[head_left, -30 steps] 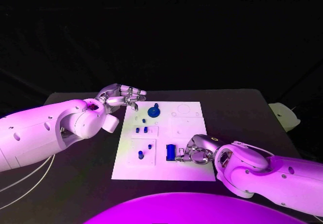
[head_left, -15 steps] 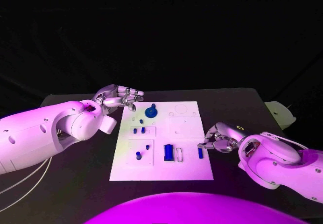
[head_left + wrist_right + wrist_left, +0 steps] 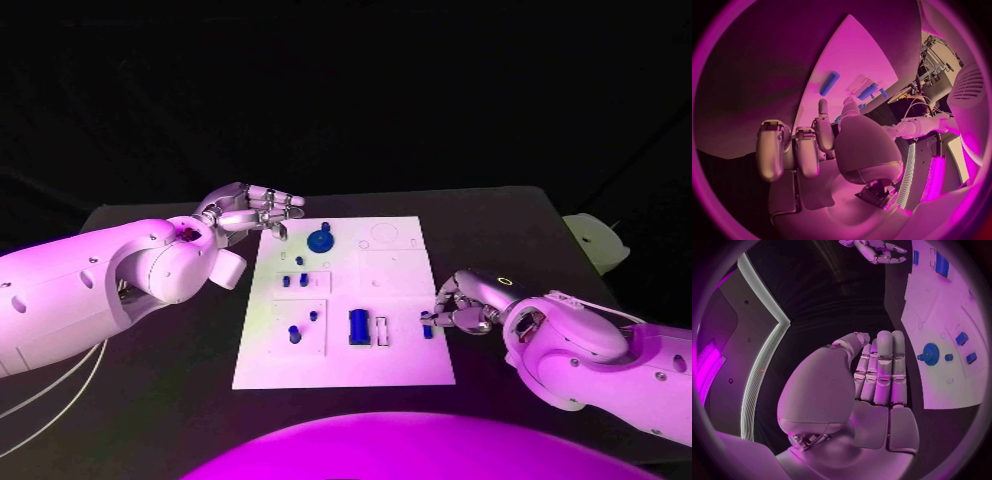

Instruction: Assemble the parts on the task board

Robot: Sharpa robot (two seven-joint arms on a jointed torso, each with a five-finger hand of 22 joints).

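On the black worktop (image 3: 534, 225) lies the white task board (image 3: 404, 275), long side running away from the robot, in the middle of the surface. Small blue parts sit on it: a round gear-like part (image 3: 323, 240) near the far edge, a few little pegs (image 3: 294, 281) towards the left edge, and a larger upright block (image 3: 358, 324) near the near edge, next to a pale slot (image 3: 382, 330).

At the board's right edge rests the right hand (image 3: 459, 308), fingers curled in close above a small blue part (image 3: 427, 328) that stands right at the edge. It lies free on the board, not yet gripped, probably to be picked up and steered into a seat on the board.

Off the board's far left corner hovers the left hand (image 3: 257, 210), above the worktop and just beside the gear-like part. Its fingers (image 3: 882, 365) lie straight and pressed together with the thumb folded alongside, holding nothing. My guess is that it waits there out of the way, ready for the gear-like part when its turn comes.

Several parts lie loose, so assembly seems partly done at most.
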